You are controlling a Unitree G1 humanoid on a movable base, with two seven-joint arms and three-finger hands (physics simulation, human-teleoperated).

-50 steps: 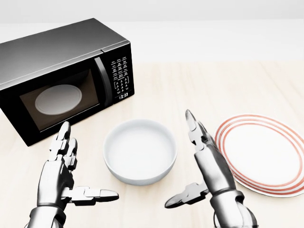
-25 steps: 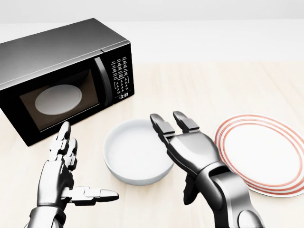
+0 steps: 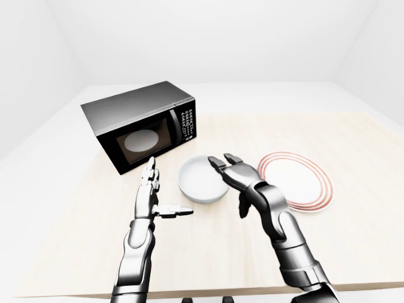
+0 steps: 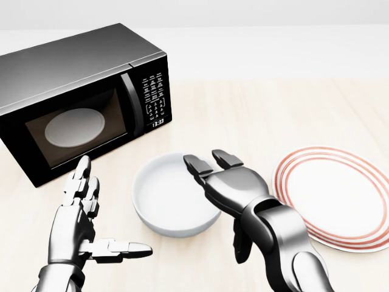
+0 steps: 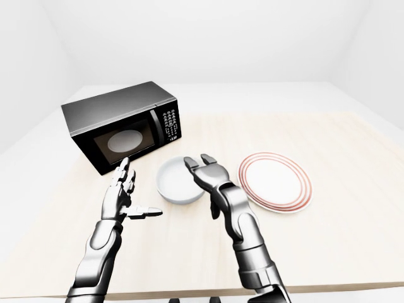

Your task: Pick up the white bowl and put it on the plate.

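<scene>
The white bowl [image 4: 170,198] stands upright on the wooden table, in the lower middle of the head view. To its right lies the white plate [image 4: 338,198] with red rings around its rim. My right hand [image 4: 220,198] hovers palm down over the bowl's right rim, open, with its fingers [image 4: 197,166] curled over the edge and its thumb [image 4: 242,243] hanging below the bowl. Left of the bowl my left hand [image 4: 100,213] is open, fingers upright and thumb pointing toward the bowl, apart from it.
A black microwave [image 4: 73,100] with its door shut stands at the upper left, close to the bowl and the left hand. The table's near edge [image 3: 208,291] runs along the bottom of the left-eye view.
My right hand has turned from upright beside the bowl to palm down, and has moved left over the bowl's right rim. The left hand, bowl and plate have stayed put.
</scene>
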